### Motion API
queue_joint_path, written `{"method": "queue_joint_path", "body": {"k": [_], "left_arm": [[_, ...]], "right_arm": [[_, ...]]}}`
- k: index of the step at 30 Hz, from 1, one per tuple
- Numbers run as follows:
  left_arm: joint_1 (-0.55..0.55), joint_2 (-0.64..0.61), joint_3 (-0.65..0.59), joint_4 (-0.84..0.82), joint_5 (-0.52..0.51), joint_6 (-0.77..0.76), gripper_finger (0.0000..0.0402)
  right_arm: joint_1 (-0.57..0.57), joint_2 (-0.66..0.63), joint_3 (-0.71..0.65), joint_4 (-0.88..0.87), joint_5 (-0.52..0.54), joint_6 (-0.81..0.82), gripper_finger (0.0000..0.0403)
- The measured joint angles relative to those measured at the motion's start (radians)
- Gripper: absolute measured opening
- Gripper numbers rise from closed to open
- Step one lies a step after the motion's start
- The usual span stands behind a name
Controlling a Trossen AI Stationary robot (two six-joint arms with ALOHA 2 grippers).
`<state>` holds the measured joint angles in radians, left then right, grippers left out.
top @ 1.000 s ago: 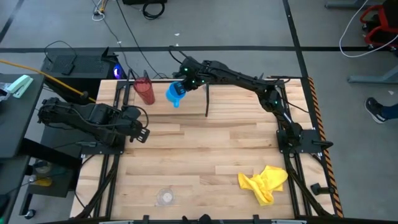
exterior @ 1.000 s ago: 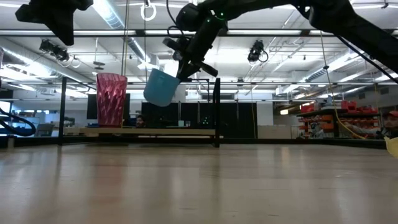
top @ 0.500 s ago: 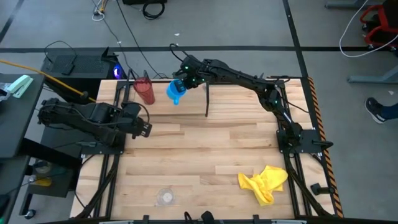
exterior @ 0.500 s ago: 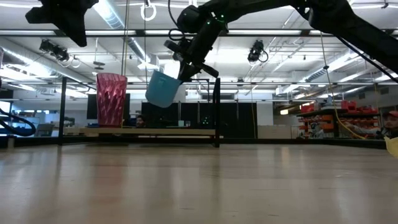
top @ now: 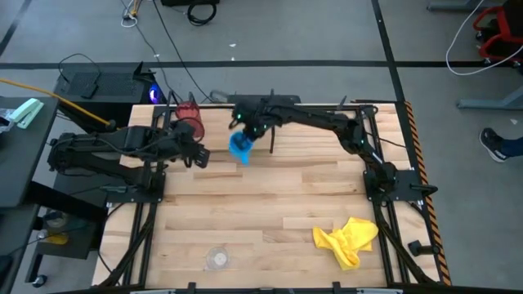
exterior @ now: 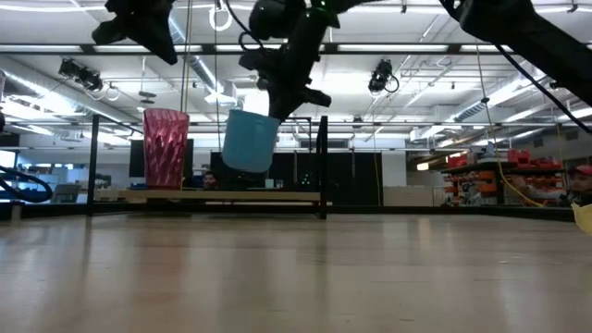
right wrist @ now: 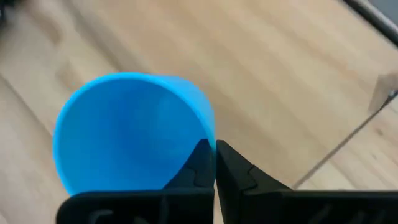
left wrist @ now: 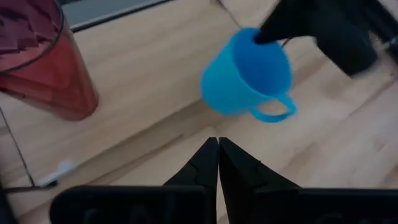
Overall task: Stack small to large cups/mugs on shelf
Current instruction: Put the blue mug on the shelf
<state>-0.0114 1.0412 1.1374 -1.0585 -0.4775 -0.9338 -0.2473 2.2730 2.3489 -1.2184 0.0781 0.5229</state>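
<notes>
**One cup aloft, two to go**

Two fingers of the right hand (exterior: 289,88) pinched on the rim of the blue cup (exterior: 250,141), one inside the wall and one outside. Cup hanging clear of the worktop (top: 270,204), just in front of the shelf (top: 272,131) and beside the red tumbler (top: 189,118), which stands upright at the shelf's left end. Left hand (top: 196,155) near the tumbler too, fingers pressed together on nothing, pointed toward the blue cup.

For a clean placement, probably best: level the cup before lowering, keep the handle turned away from the tumbler, settle the base flat beside it, then release and lift straight up. Worth keeping the left hand out of the way.

Clear cup (top: 216,258) well apart at the near edge, not yet moved; yellow cloth (top: 347,238) lying off to the right.
</notes>
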Motion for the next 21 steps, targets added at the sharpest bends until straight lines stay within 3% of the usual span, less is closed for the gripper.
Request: {"method": "queue_joint_path", "body": {"k": [4,10,21], "left_arm": [[-0.002,0.000,0.000,-0.129,0.050,-0.031,0.0021],[-0.075,-0.017,0.000,-0.420,0.076,-0.220,0.0008],[-0.205,-0.139,0.000,-0.485,0.067,-0.423,0.0021]], "right_arm": [[0.082,-0.002,0.000,-0.031,0.011,-0.003,0.0002],[0.192,-0.003,0.000,0.008,0.011,-0.017,0.0002],[0.196,0.005,-0.047,0.102,0.015,-0.025,0.0002]]}}
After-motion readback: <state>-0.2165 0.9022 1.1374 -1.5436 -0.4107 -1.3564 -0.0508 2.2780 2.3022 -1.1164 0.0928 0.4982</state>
